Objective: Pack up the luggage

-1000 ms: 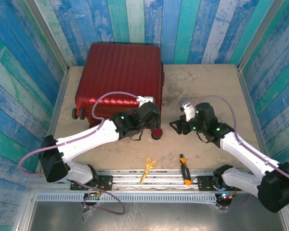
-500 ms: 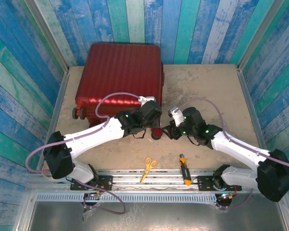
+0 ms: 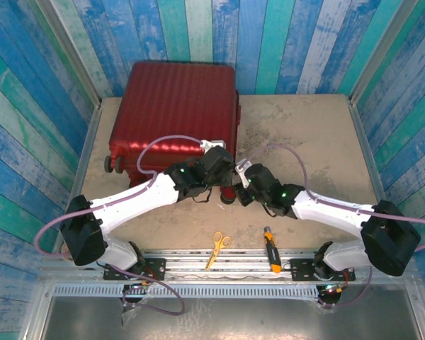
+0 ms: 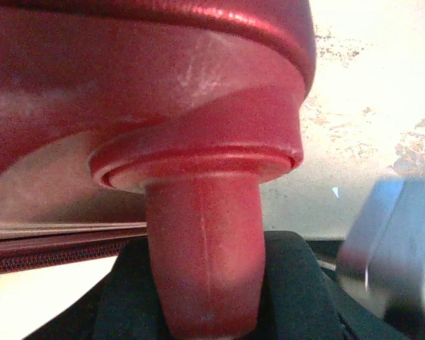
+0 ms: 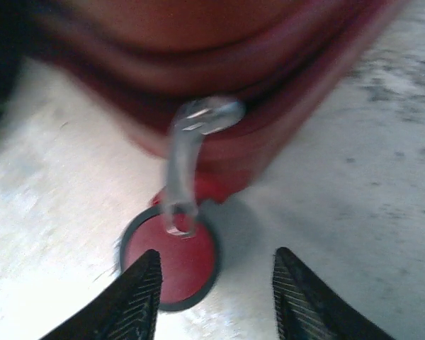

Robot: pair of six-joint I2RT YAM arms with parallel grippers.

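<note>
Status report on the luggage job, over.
Right gripper open beside the wheel. Left gripper at same corner, grip unclear. Luggage closed, flat. Scissors and utility knife apart at near edge.

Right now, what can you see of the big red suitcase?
The luggage is a dark-red, ribbed hard shell, closed and lying flat on the table. Small red-and-black wheels stick out at its near end. A silvery zip pull hangs by the near-right wheel, with the left gripper and right gripper close by.
</note>
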